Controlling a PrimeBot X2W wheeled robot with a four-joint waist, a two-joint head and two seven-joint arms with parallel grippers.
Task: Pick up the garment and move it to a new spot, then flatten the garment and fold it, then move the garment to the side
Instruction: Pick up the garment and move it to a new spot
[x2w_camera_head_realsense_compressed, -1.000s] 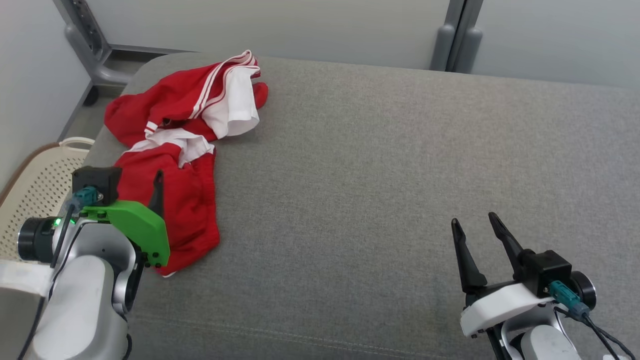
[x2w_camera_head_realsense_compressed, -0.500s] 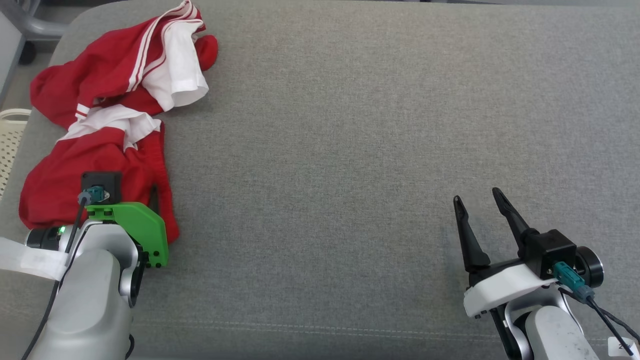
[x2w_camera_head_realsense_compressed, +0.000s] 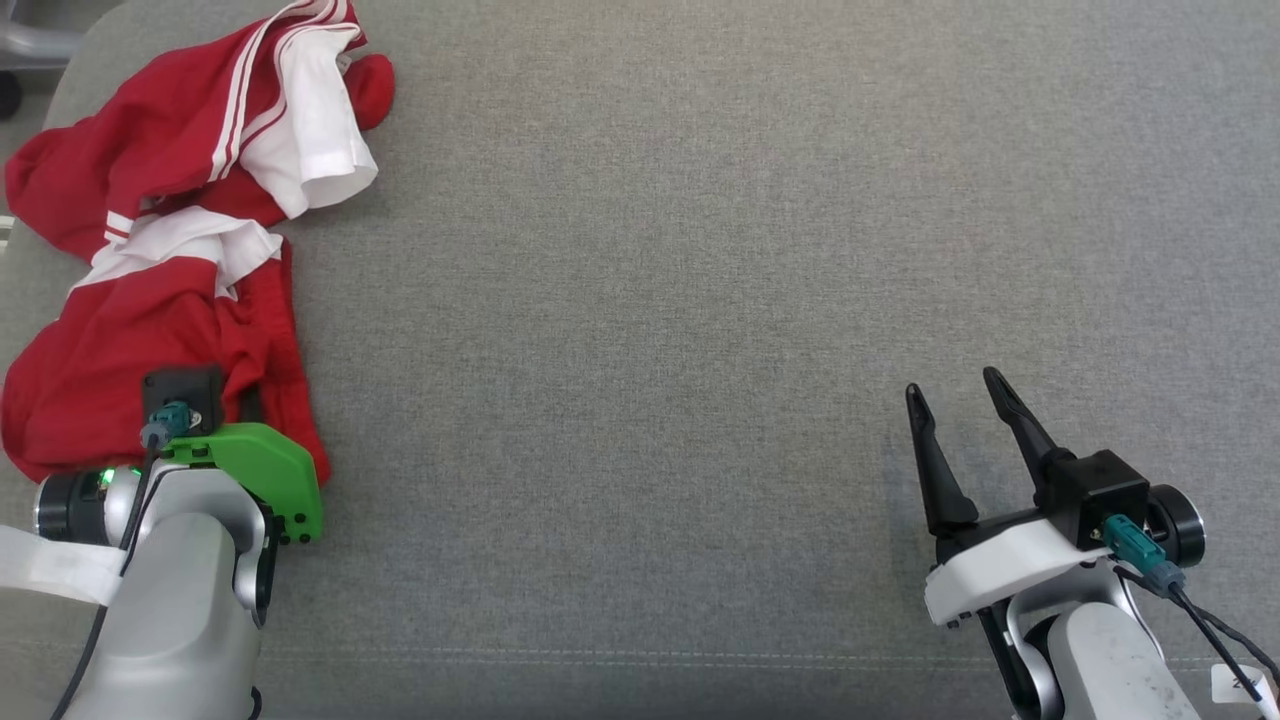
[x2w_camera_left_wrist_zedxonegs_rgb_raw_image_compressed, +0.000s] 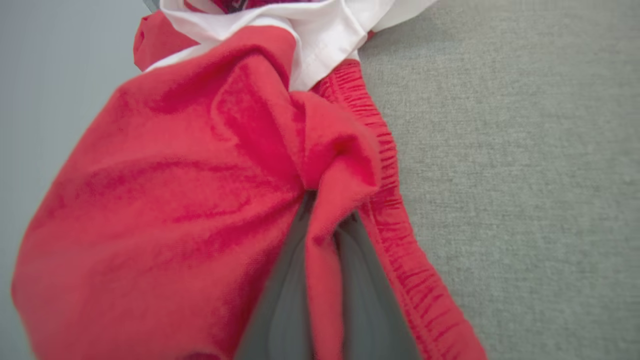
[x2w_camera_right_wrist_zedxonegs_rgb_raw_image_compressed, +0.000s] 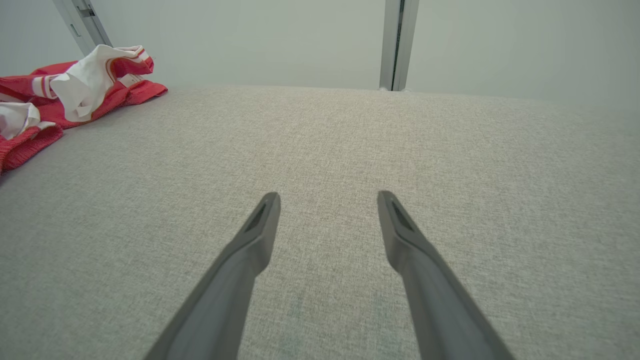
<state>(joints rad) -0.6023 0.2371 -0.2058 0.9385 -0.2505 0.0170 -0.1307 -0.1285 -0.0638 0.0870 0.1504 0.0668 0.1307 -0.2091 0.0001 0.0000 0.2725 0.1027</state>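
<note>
Within the last second the left gripper (x2w_camera_left_wrist_zedxonegs_rgb_raw_image_compressed: 326, 216) had closed, pinching a fold of the red-and-white garment (x2w_camera_head_realsense_compressed: 150, 240) beside its waistband (x2w_camera_left_wrist_zedxonegs_rgb_raw_image_compressed: 386, 165) at the left end of the grey cushion (x2w_camera_head_realsense_compressed: 700, 300). The right gripper (x2w_camera_head_realsense_compressed: 952, 385) waited well apart, fingers spread and empty. The lift probably wanted a slow, straight rise so the thin pinch held.

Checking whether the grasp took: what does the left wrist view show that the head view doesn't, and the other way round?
Left wrist view: a fold of the red garment pinched in the shut left gripper, right beside its ribbed hem.
Head view: the garment's whole crumpled spread at the left of the grey cushion, and the right gripper open over bare cushion, well apart from the cloth.
Both: red and white cloth on the grey cushion.
</note>
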